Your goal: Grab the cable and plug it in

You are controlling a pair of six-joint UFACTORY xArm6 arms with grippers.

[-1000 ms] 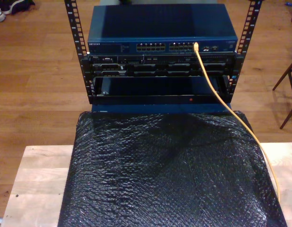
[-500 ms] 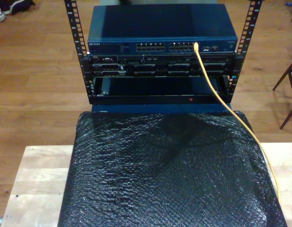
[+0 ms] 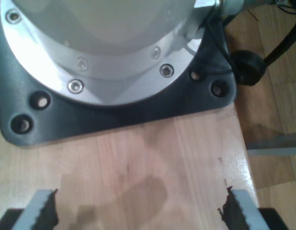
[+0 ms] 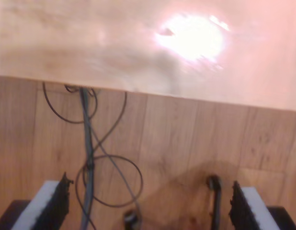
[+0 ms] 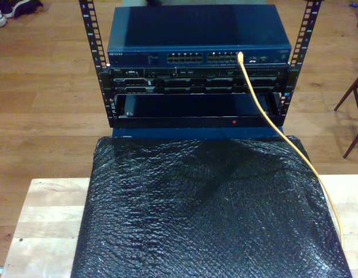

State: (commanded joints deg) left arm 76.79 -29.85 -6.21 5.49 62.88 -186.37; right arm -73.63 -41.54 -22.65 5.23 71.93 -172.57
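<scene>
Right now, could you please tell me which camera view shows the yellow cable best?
The exterior view: the cable runs from a port on the blue switch down across the black bubble wrap toward that view's right. Both wrist views look at wood and thin dark wires instead.

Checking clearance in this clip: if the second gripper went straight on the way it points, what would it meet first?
My second gripper, jaws apart and empty, points at the wood floor with loose thin cables; probably those first, though depth is unclear. The table edge lies beyond.
</scene>
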